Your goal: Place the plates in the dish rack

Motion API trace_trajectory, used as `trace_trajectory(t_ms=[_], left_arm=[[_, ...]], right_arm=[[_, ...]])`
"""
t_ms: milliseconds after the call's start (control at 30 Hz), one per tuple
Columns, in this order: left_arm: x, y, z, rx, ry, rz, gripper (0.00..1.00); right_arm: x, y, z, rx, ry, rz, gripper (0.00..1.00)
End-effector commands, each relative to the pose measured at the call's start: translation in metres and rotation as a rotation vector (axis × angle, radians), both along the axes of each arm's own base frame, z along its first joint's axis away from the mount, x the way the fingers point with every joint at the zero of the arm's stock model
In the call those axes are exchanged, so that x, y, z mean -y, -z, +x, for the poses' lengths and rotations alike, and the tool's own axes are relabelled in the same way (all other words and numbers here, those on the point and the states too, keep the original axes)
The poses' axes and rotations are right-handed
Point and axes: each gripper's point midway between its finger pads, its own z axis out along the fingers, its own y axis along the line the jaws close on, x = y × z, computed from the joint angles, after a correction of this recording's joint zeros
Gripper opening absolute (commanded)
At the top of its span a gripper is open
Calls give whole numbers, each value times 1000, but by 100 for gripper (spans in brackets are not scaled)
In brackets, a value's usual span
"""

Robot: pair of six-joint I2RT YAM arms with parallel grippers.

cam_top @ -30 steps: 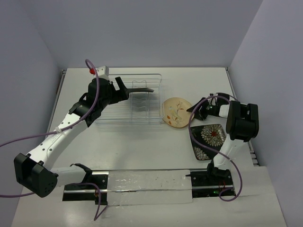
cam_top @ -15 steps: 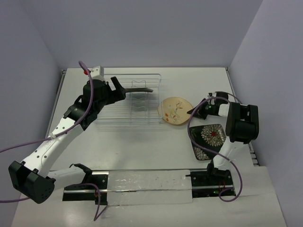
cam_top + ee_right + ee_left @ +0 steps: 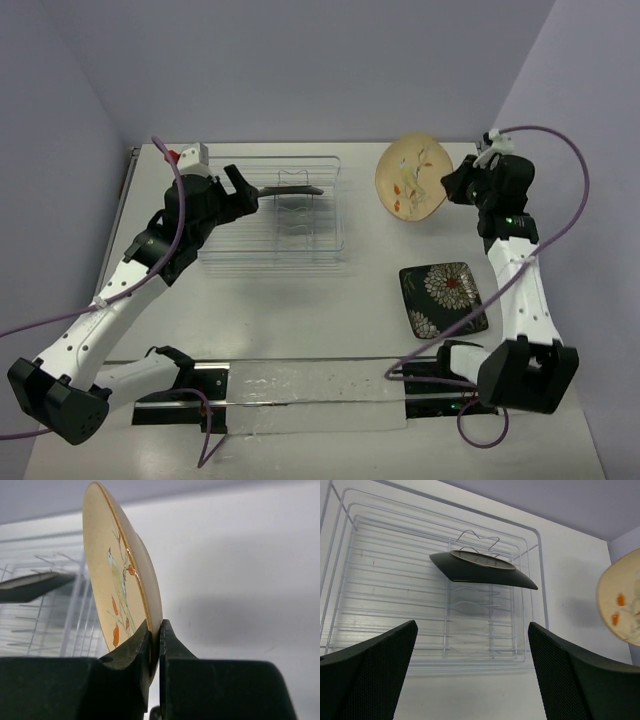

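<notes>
The right gripper (image 3: 155, 645) pinches the rim of the cream plate (image 3: 411, 177), holding it on edge in the air at the far right of the table (image 3: 300, 320). The teal plate (image 3: 482, 570) stands among the prongs of the dish rack (image 3: 275, 215). The left gripper (image 3: 472, 675) hangs wide open beside the rack. The black plate (image 3: 443, 298) lies flat, near right.

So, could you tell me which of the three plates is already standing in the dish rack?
The teal plate, upright between the dish rack prongs; the right gripper holds the cream plate, the black one lies flat.
</notes>
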Motion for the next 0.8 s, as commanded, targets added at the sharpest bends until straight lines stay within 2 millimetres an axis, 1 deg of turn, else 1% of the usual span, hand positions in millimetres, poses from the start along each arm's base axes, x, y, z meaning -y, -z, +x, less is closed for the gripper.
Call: trace_trajectory(t_ms=[0, 67, 100, 133, 167, 200, 233, 267, 300, 333, 367, 400, 467, 533, 600, 633, 700, 767], left_arm=[[-8, -12, -1, 39, -43, -14, 99], [-10, -12, 0, 43, -55, -14, 99], [-12, -11, 0, 42, -66, -13, 99], [-12, -11, 0, 43, -68, -13, 99], [-14, -10, 0, 42, -75, -11, 99], [-15, -10, 0, 42, -82, -12, 99], [-17, -10, -1, 41, -89, -10, 99], [-19, -9, -1, 39, -98, -8, 99], [-24, -8, -3, 34, -119, -4, 99], [-27, -8, -6, 32, -131, -3, 99], [-32, -5, -7, 28, -154, -2, 99], [-36, -4, -10, 26, -169, -7, 99], [-42, -3, -13, 28, -193, -11, 99], [-46, -5, -16, 34, -211, -21, 99], [-50, -3, -19, 27, -227, -23, 99], [-52, -3, -20, 27, -234, -25, 99], [-56, -3, -22, 26, -252, -26, 99], [-60, 1, -24, 14, -268, -22, 99]], right_arm=[[-44, -149, -20, 465, -133, -320, 0], [-62, -186, -32, 595, -174, -415, 0], [-74, -196, -38, 651, -223, -435, 0], [-87, -193, -41, 672, -266, -439, 0], [-109, -208, -55, 798, -350, -487, 0], [-120, -225, -67, 907, -390, -526, 0], [-132, -227, -74, 942, -449, -531, 0], [-149, -227, -84, 983, -546, -538, 0], [-163, -230, -89, 1017, -604, -553, 0], [-170, -241, -95, 1064, -635, -599, 0], [-187, -231, -93, 1035, -692, -607, 0], [-197, -231, -94, 1028, -709, -635, 0], [-214, -225, -86, 1012, -726, -681, 0], [-227, -219, -82, 1009, -740, -717, 0], [-241, -215, -81, 1014, -743, -711, 0], [-247, -205, -77, 1003, -755, -709, 0], [-257, -201, -73, 1015, -747, -680, 0], [-270, -186, -60, 987, -751, -660, 0]])
